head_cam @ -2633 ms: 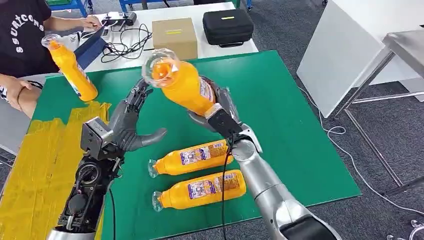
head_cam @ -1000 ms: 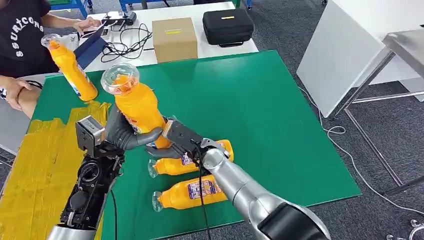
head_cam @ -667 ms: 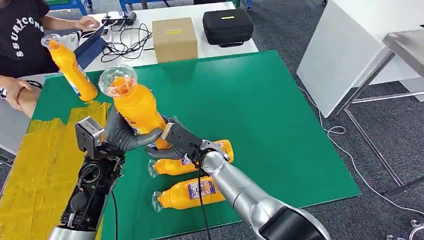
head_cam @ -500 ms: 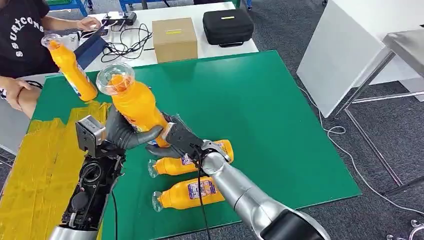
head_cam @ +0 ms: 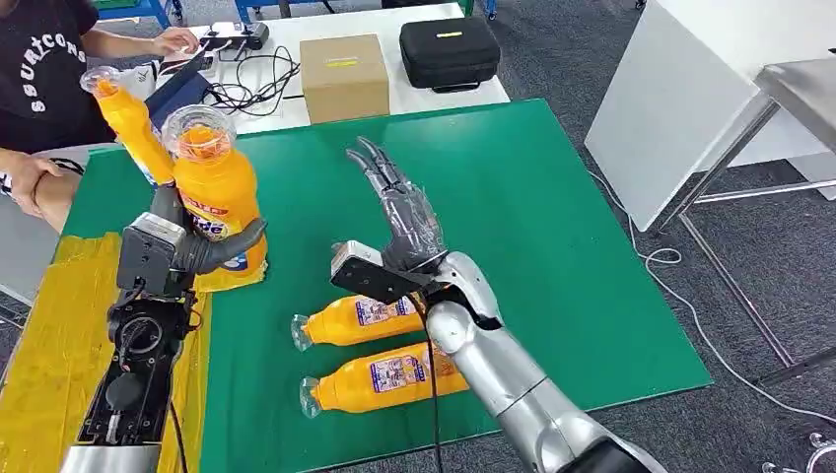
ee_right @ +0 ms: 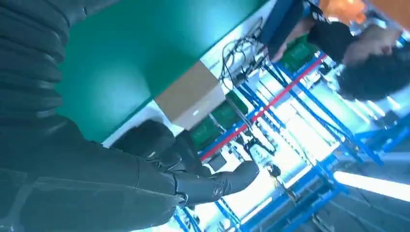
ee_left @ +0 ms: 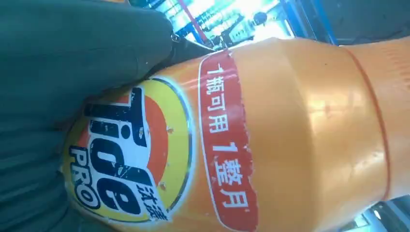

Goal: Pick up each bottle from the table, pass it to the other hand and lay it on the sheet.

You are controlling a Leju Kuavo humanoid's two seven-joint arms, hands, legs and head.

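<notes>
Left hand (head_cam: 202,248) grips glossy orange plastic bottle (head_cam: 215,192); right hand (head_cam: 399,212) splayed.

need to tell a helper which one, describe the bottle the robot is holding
On the green table, look to its yellow sheet. Above that sheet's edge the left hand grips an orange bottle upright; the two nearer bottles lie flat.

The green table (head_cam: 552,227) is seen from high above its near edge, looking forward and down. The held bottle (ee_left: 270,135) is viewed at very close range from the left wrist and is shared with the head view. Table, box (ee_right: 191,96) and probably shelving are seen tilted from the right wrist.
</notes>
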